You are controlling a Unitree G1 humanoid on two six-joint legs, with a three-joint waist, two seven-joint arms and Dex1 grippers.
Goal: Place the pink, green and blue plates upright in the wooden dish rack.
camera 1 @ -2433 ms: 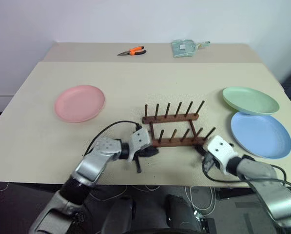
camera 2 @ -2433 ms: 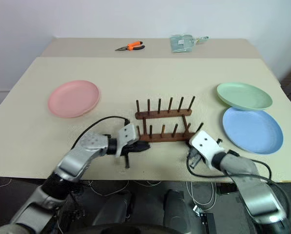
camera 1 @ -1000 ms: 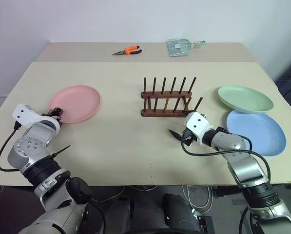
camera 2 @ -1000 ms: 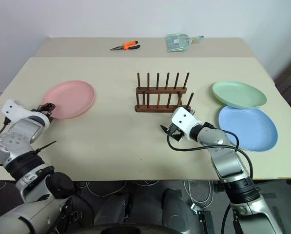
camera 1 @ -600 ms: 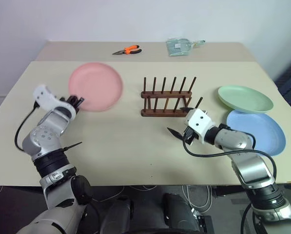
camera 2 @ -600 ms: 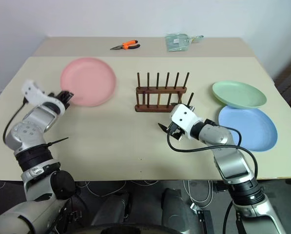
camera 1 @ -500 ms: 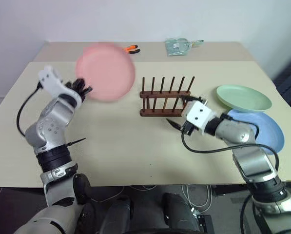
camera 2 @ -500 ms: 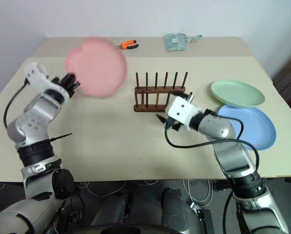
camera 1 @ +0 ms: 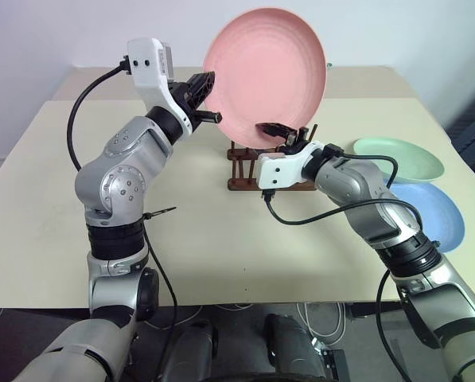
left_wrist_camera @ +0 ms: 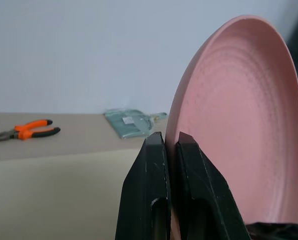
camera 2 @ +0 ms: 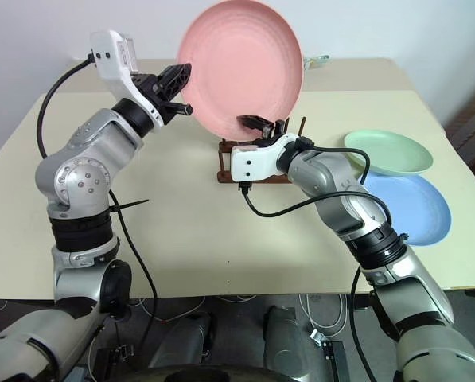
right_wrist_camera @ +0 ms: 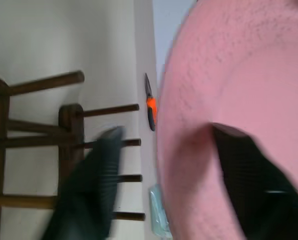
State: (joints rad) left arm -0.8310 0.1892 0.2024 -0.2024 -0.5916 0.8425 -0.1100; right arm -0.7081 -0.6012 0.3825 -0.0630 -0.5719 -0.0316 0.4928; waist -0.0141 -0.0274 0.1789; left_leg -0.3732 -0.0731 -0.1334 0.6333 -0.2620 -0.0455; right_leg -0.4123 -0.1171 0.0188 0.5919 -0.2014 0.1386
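Between the two black fingers (left_wrist_camera: 158,190) of my left gripper (camera 1: 208,95) sits the rim of the pink plate (camera 1: 265,76) — the jaws are squeezed tight on its left edge, with no gap around the rim in the left wrist view. I have the plate high above the middle of the table (camera 1: 54,207), standing nearly on edge, its hollow face turned toward the camera and tilted a little upward, its back toward the far wall. My right gripper (camera 1: 278,130) is at the plate's lower edge with its fingers part open, one finger (right_wrist_camera: 248,180) in front of the pink face and the other (right_wrist_camera: 89,195) on the rack side; I cannot tell whether either one touches the plate.

Directly below and just behind that gripper stands the wooden dish rack (camera 1: 245,169), mid-table, its long axis running left to right, its pegs upright and bare. Toward the right edge of the table the green plate (camera 1: 400,158) lies flat, overlapping the far rim of the blue plate (camera 1: 436,216), which lies flat nearer the front edge.

At the far edge, orange-handled pliers (left_wrist_camera: 21,131) lie beside a clear packet (left_wrist_camera: 134,122) — any printing on it is too small for me to read.
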